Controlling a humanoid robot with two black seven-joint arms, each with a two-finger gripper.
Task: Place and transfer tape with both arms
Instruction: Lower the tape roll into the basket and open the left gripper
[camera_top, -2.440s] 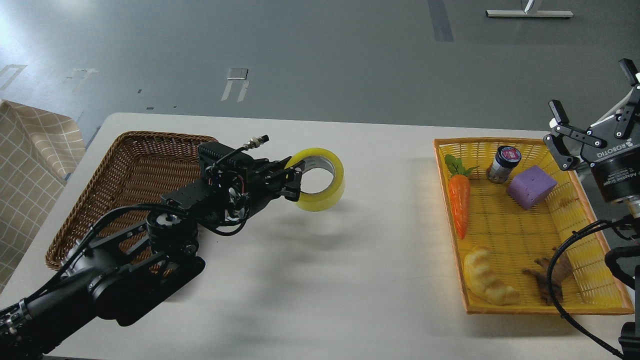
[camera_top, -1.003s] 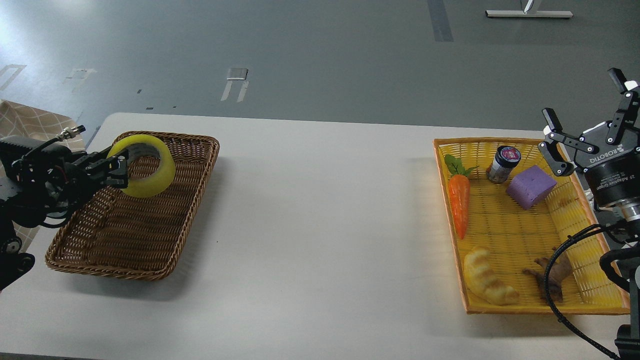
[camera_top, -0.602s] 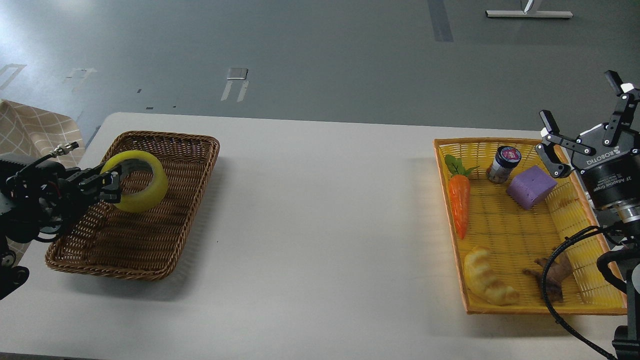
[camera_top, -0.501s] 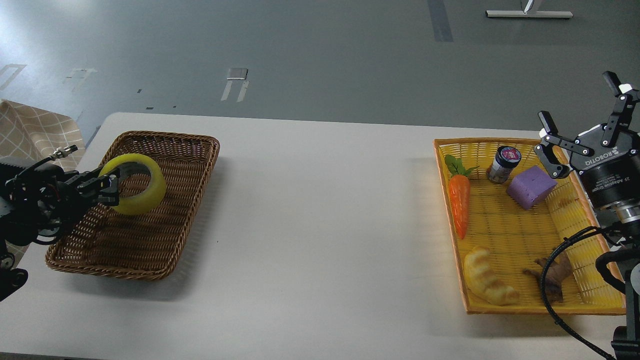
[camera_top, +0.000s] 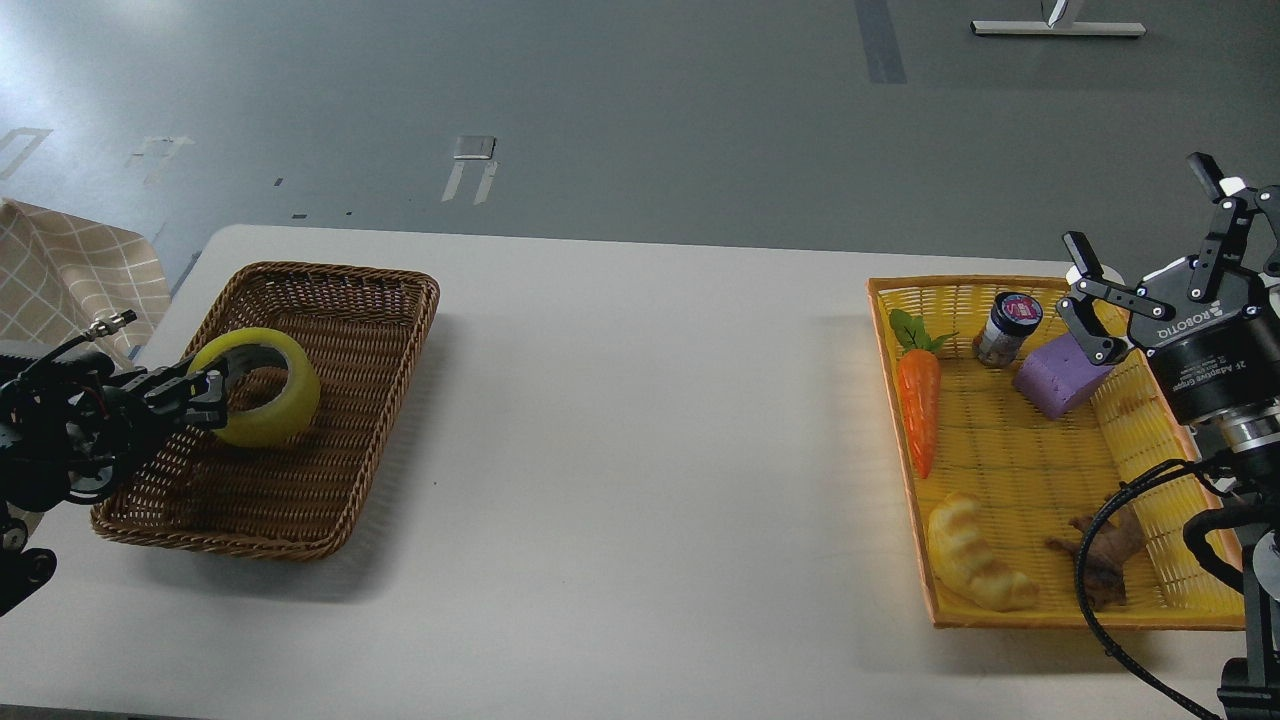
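Note:
The yellow tape roll (camera_top: 262, 395) with its grey-white core is low inside the brown wicker basket (camera_top: 330, 300) at the table's left, tilted with its hole facing up and toward me. My left gripper (camera_top: 205, 390) comes in from the left edge and is shut on the roll's left wall. I cannot tell whether the roll touches the basket floor. My right gripper (camera_top: 1145, 240) is open and empty, held up over the far right corner of the yellow basket (camera_top: 1000, 612).
The yellow basket holds a toy carrot (camera_top: 918, 405), a small jar (camera_top: 1006, 327), a purple block (camera_top: 1060, 385), a bread-shaped toy (camera_top: 968, 568) and a brown root-like piece (camera_top: 1100, 560). A checked cloth (camera_top: 60, 280) lies off the table's left. The white table (camera_top: 640, 450) spans between the baskets.
My left gripper carried the tape from the table's middle leftward over the wicker basket and lowered it into the basket. My right gripper drifted a little down, staying open.

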